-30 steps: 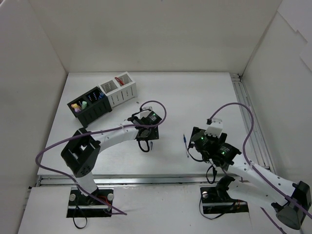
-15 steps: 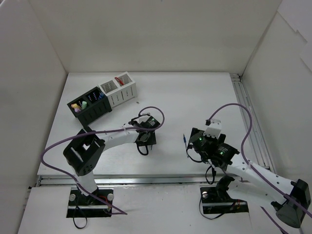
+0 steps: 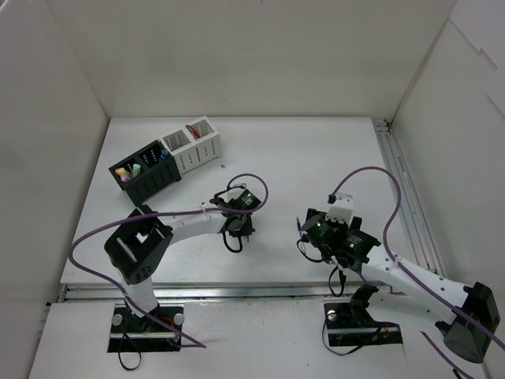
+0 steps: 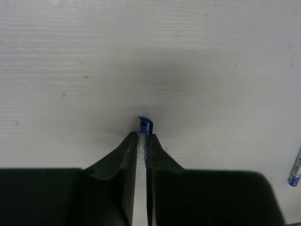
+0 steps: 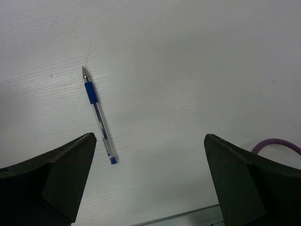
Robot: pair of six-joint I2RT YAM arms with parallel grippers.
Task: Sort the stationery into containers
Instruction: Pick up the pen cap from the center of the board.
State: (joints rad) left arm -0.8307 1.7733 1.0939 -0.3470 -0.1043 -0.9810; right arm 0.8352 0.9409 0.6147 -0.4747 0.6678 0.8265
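A pick-up step is judged to be in hand on both sides. The left hand (image 4: 142, 140) is seen clamped on a clear-blue pen (image 4: 144, 125), whose blue end sticks out just past the fingertips; whether the pen is lifted clear of the worktop (image 3: 316, 158) cannot be told. From above, this hand is placed near the middle of the worktop, somewhat toward the near edge. The right hand (image 5: 149, 139) is held with its fingers wide apart over a blue pen (image 5: 99, 115), which lies flat on the worktop toward the near edge, right of the middle. The pen is set nearer one finger than the other, with its tip pointing away from the hand. Nothing is gripped by this hand. The black organiser (image 3: 146, 172) and the white organiser (image 3: 193, 144) are stood touching, side by side, toward the far-left corner and well apart from both hands. Small coloured things are visible in the black one, and something red in the white one. For the next move, the clamped pen is judged to need lifting and carrying toward the far-left corner, then turning upright over a compartment before release. The right hand is judged to need centring over the blue pen and lowering, so that the barrel can be closed on squarely.
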